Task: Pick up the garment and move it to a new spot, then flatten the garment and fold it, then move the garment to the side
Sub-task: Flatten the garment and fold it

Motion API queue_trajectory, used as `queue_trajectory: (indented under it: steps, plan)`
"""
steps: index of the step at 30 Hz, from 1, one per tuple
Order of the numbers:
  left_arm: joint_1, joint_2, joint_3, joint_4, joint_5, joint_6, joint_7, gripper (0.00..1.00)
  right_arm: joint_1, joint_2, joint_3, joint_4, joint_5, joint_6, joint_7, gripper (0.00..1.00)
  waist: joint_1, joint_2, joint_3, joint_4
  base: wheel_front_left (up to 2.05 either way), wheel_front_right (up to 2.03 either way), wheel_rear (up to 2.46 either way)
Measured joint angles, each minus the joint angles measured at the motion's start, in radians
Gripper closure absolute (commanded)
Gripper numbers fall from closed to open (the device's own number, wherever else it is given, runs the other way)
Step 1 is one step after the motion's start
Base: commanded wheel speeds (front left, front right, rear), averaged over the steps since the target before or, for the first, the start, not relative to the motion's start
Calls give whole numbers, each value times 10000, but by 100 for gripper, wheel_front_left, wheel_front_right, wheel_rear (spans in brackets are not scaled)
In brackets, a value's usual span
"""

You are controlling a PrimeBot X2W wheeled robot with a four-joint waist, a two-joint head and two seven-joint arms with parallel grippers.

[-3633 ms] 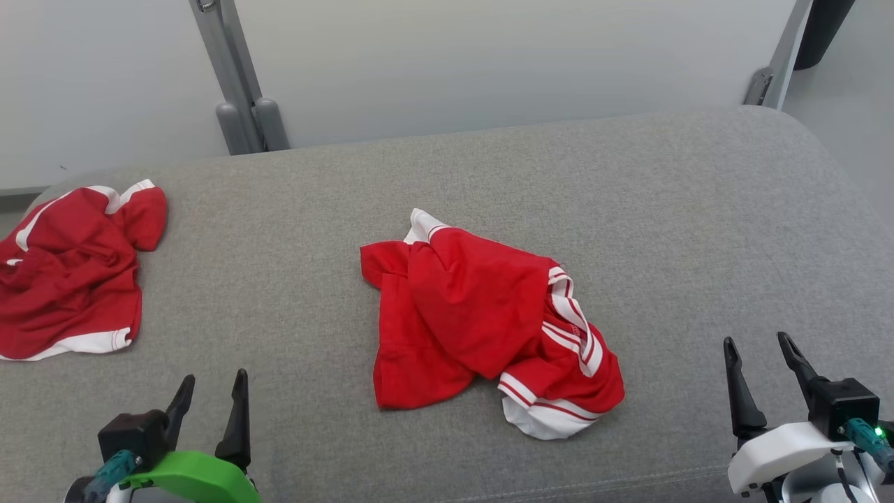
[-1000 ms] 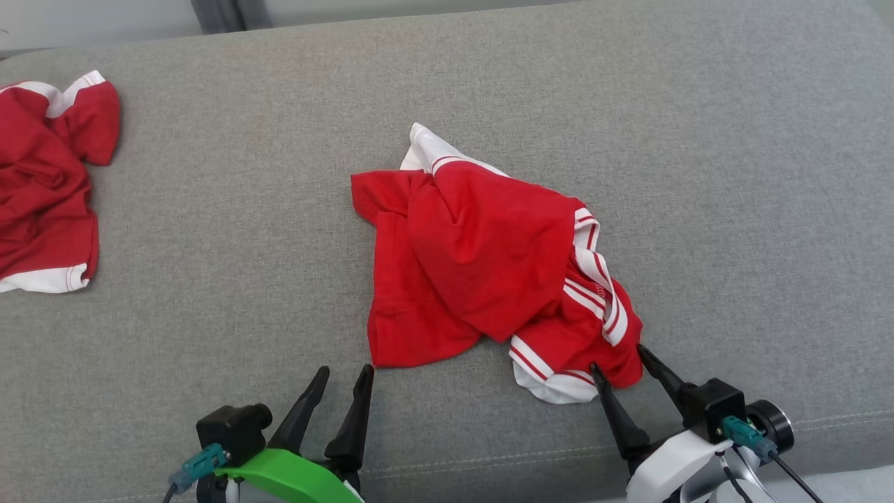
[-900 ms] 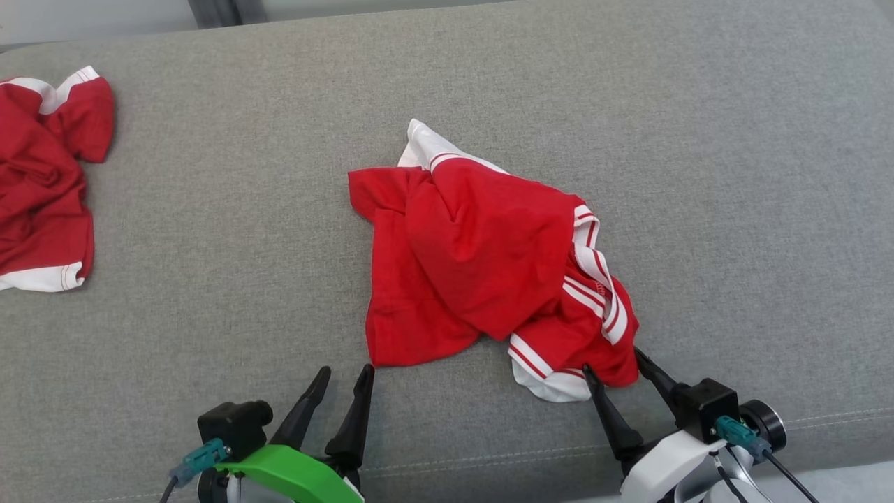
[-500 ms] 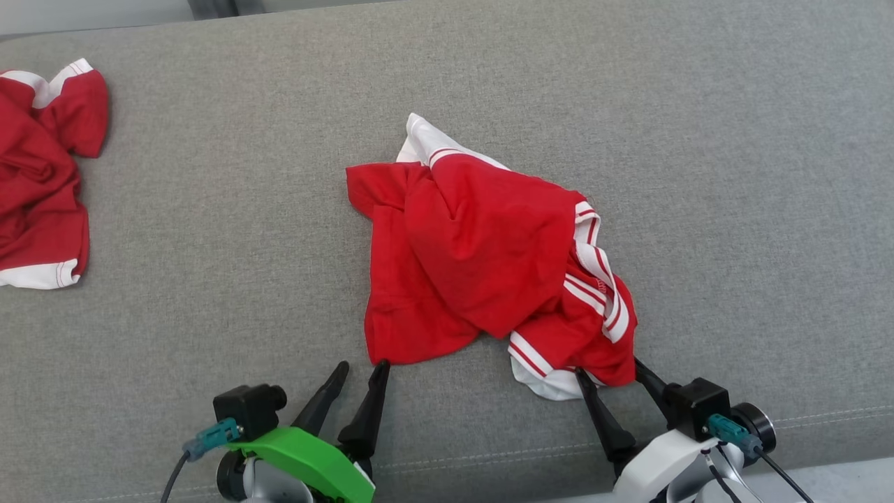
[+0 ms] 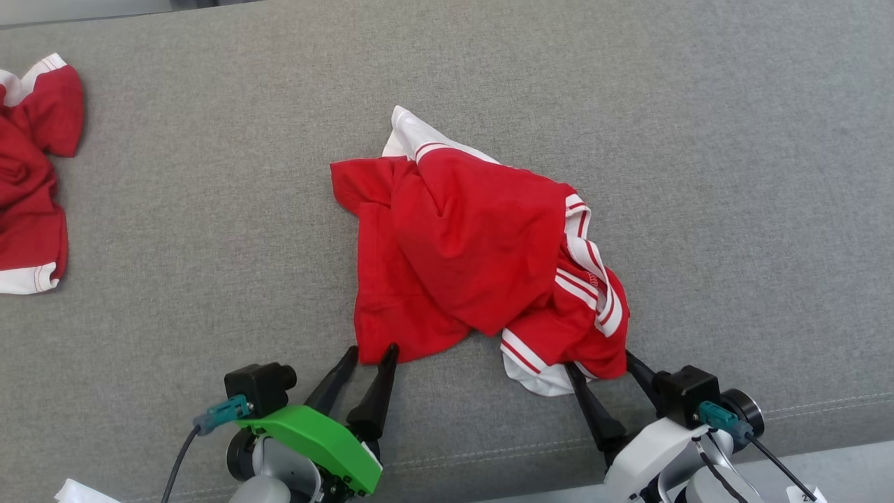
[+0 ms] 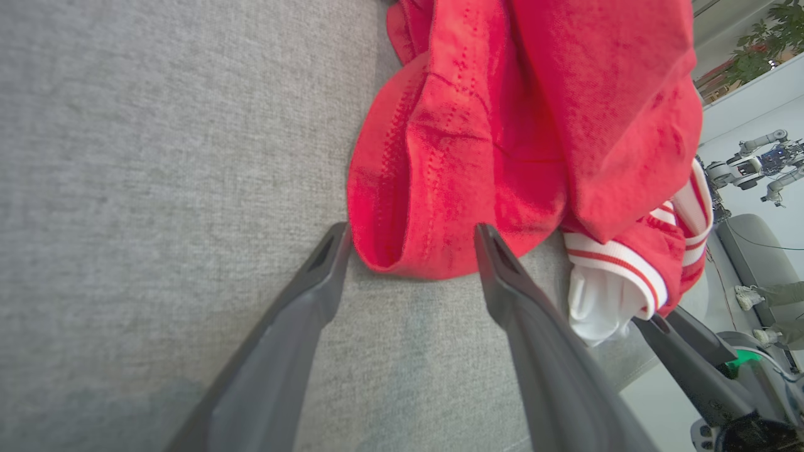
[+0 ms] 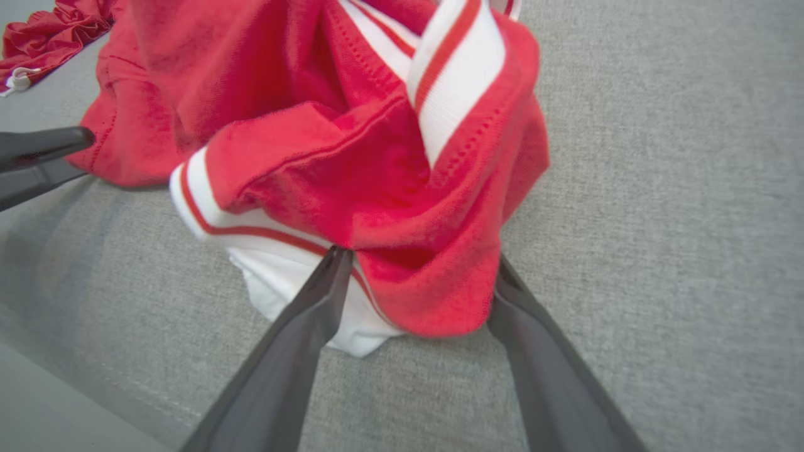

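Pickup pending; garment (image 5: 475,258) lies crumpled.
Left gripper (image 5: 371,349) and right gripper (image 5: 599,361) at its near edge, jaws spread, empty; lifting, flattening, folding remain.

Red jersey (image 5: 475,251), white trim bands with thin red stripes. Grey woven cushion (image 5: 733,175). Second red garment (image 5: 31,181), white hem. Black fingers on left end effector (image 5: 370,351), green mount; right end effector (image 5: 599,361) black, white mount.
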Motion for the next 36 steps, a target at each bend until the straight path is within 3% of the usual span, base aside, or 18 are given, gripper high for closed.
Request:
queue_trajectory:
  steps: [4, 5, 6, 7, 8, 9, 10, 17, 22, 30, 36]
  plan:
    - [-154, -54, -109, 138, -21, -71, 13, 0, -94, 2, 65, 134, 38, 0, 0, 0, 0, 0, 38, -18, 0, 0, 0]
    - [-195, -61, -144, 174, -27, -73, 13, 23, -103, 4, 88, 171, 86, 0, -2, 0, 0, 0, 47, -22, 0, 0, 0]
    - [-235, -69, -176, 215, -75, -73, 23, 55, -105, 6, 117, 207, 92, 2, -2, 2, 0, 0, 55, -26, 0, 0, 0]
    - [-273, -79, -205, 253, -184, -73, 25, 87, -111, 8, 144, 238, 92, 2, -2, 46, 0, 0, 60, -30, 0, 0, 0]
    - [-304, -81, -238, 286, -314, -73, 27, 100, -129, 8, 174, 263, 92, 2, -2, 62, 0, 0, 65, -33, 0, 0, 0]
    - [-321, -84, -276, 314, -370, -73, 40, 100, -161, 8, 219, 295, 98, 2, -2, 95, 0, 0, 70, -35, 0, 0, 0]
    - [-326, -86, -313, 341, -376, -73, 73, 100, -205, 6, 274, 334, 127, 4, -2, 100, 0, 0, 75, -37, 0, 0, 0]
    - [-351, -96, -305, 290, -1047, -73, 79, 100, -354, 46, 445, 401, 901, 92, -2, 100, 0, 0, -1, -26, 0, 0, 0]
    - [-350, -100, -238, -297, -1753, -73, 67, 100, -354, 50, 581, 100, 2105, 92, 0, 100, 0, 0, -216, 0, 0, 0, 0]
    - [-341, -23, 345, -1534, -2552, -73, -21, 100, -687, 38, 1624, -1515, 4261, 92, 82, 100, 0, 0, -667, 39, 0, 0, 0]
    - [-268, 378, 717, -2351, -2940, -73, -23, 100, -1144, -606, 1967, -3246, 5488, 92, 387, 100, 0, 0, -1083, 76, 0, 0, 0]
